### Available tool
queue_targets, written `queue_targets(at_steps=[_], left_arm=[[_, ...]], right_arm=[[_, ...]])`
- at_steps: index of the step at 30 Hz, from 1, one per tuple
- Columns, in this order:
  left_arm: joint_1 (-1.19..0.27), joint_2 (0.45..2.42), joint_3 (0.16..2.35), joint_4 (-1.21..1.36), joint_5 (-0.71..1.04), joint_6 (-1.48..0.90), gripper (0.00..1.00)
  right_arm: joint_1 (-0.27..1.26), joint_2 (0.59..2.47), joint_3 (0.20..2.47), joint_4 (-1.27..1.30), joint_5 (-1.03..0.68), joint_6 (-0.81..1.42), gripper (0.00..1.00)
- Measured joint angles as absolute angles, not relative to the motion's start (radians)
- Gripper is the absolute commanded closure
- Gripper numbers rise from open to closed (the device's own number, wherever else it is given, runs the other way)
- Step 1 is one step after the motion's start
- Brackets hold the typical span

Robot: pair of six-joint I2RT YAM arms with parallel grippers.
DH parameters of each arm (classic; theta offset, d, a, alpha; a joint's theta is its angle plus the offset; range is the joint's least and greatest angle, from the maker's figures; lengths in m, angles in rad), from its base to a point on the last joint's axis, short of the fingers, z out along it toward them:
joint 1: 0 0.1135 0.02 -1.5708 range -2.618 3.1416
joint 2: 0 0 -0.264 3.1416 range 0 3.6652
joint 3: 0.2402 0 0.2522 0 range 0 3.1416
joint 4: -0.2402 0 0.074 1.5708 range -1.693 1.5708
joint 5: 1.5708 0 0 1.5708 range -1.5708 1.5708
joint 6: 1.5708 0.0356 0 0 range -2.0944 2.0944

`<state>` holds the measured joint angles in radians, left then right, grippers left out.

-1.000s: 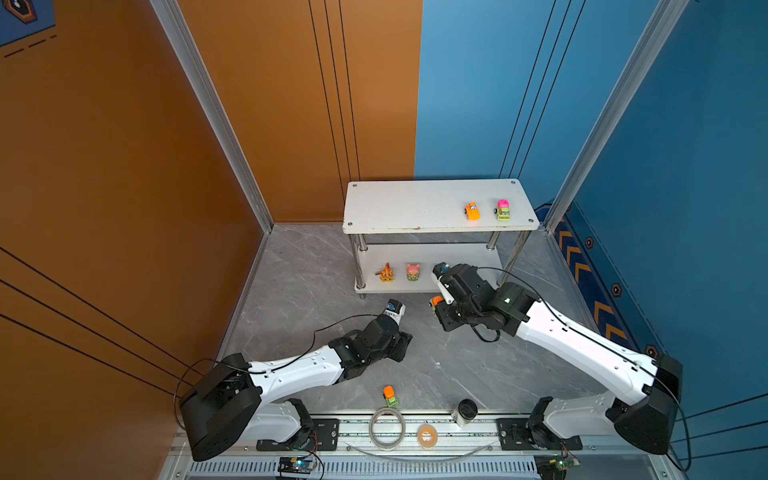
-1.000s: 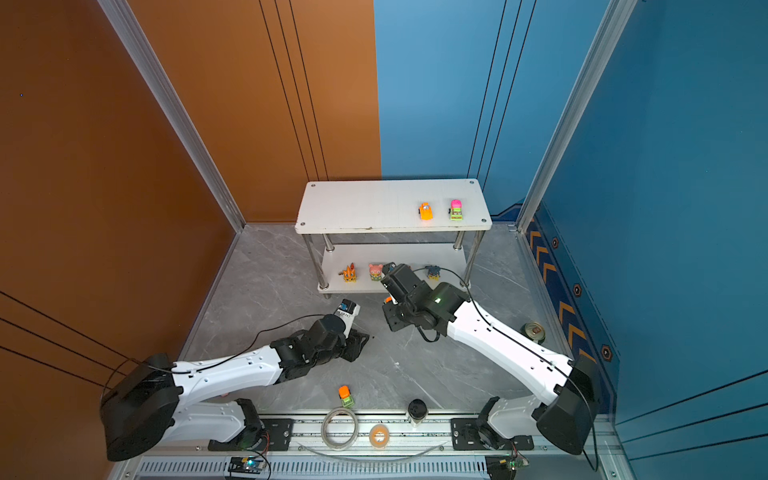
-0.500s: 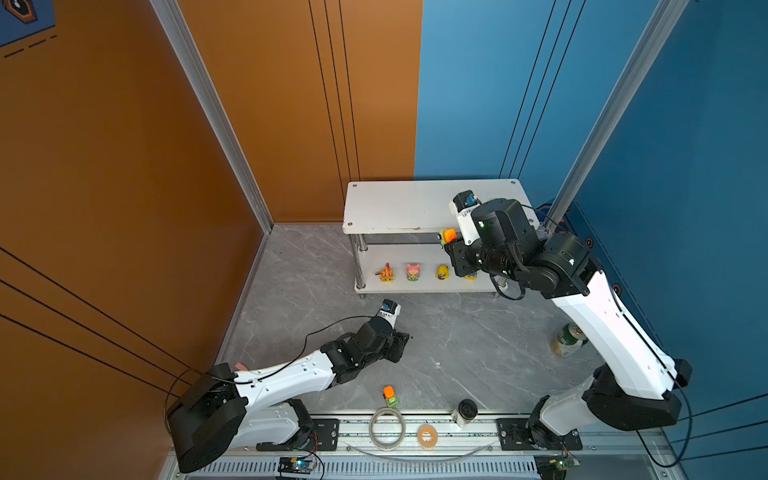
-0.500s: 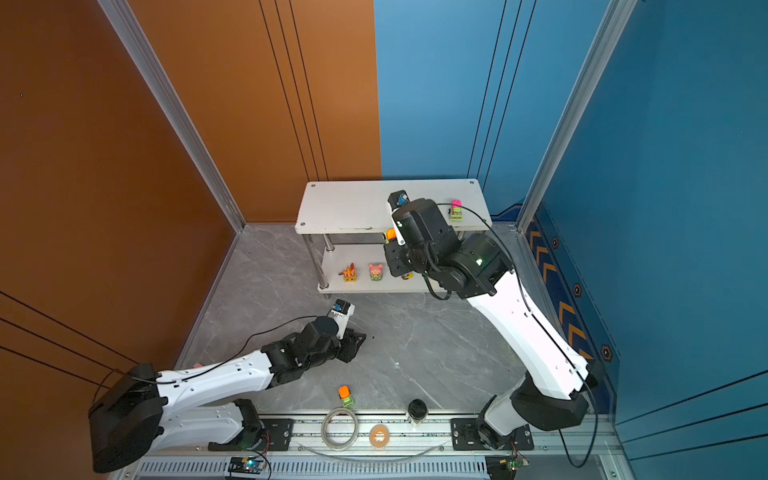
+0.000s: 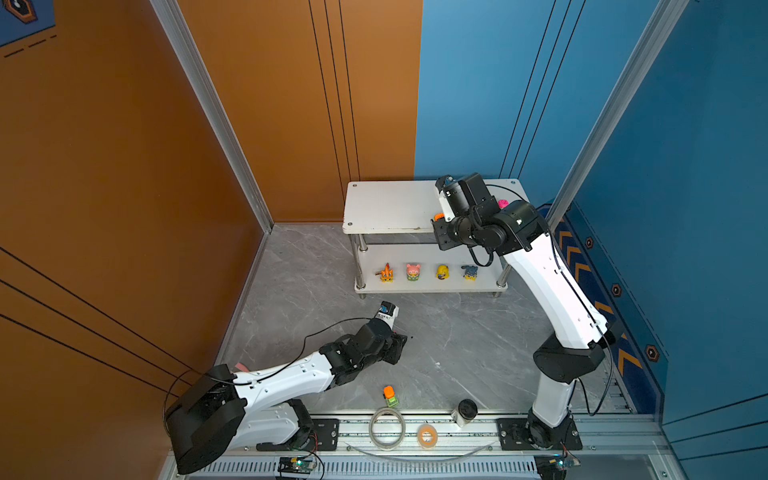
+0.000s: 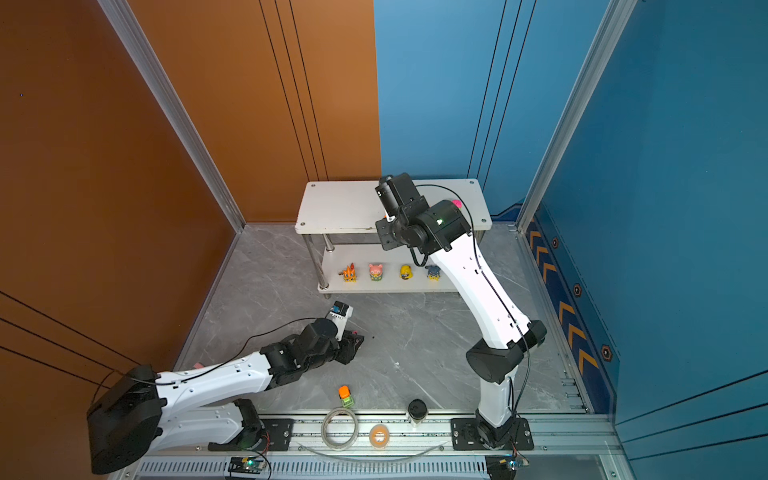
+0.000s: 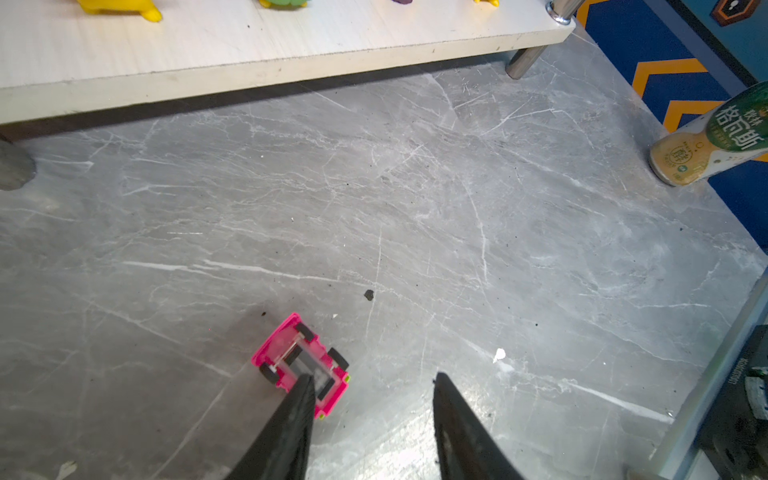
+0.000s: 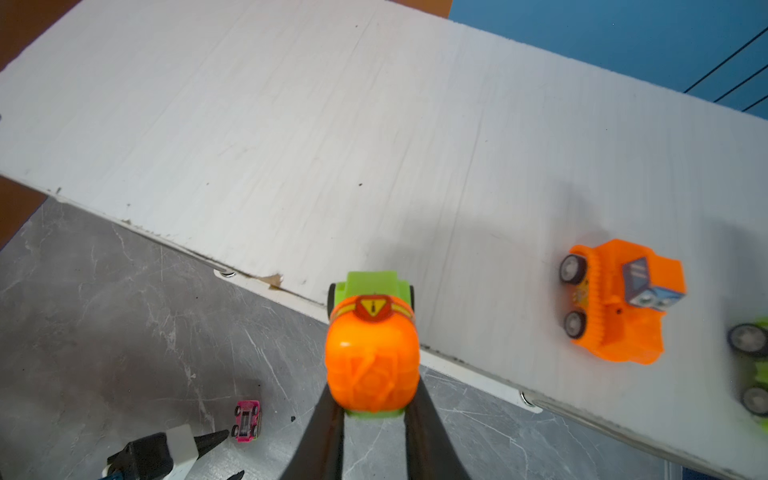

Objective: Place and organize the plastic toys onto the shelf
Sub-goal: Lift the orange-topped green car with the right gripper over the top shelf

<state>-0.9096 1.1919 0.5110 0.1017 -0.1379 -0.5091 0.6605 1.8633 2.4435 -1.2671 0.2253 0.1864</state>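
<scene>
Right end effector (image 8: pixel 374 409) is clamping the orange-and-green truck (image 8: pixel 372 353) by its sides, and the truck is hanging right across the front lip of the top board of the shelf (image 8: pixel 291 124). Letting go here is risking a roll off the edge onto the surface (image 8: pixel 124 311). The orange bulldozer (image 8: pixel 619 299) is sitting nearby on that board, so a sideways swing is risking a knock.

Down low, the left end effector (image 7: pixel 374 376) is standing about half open and holding nothing. One finger (image 7: pixel 291 419) is lying over the upturned pink car (image 7: pixel 301 361), so closing there is likelier shoving it than catching it. Whether that finger is touching, I can't tell.

A lime-green car (image 8: pixel 754 374) is getting cut off at the frame edge. In both top views the arm is hiding most of the top board's cars.
</scene>
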Motion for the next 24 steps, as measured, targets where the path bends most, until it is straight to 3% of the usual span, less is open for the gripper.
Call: queue_targets(at_steps=[24], left_arm=[[-0.910,1.266,0.511,0.124,-0.138,-0.524,0.52]], right_arm=[[0.574,1.903,2.467,-1.211,0.142,0.191,0.88]])
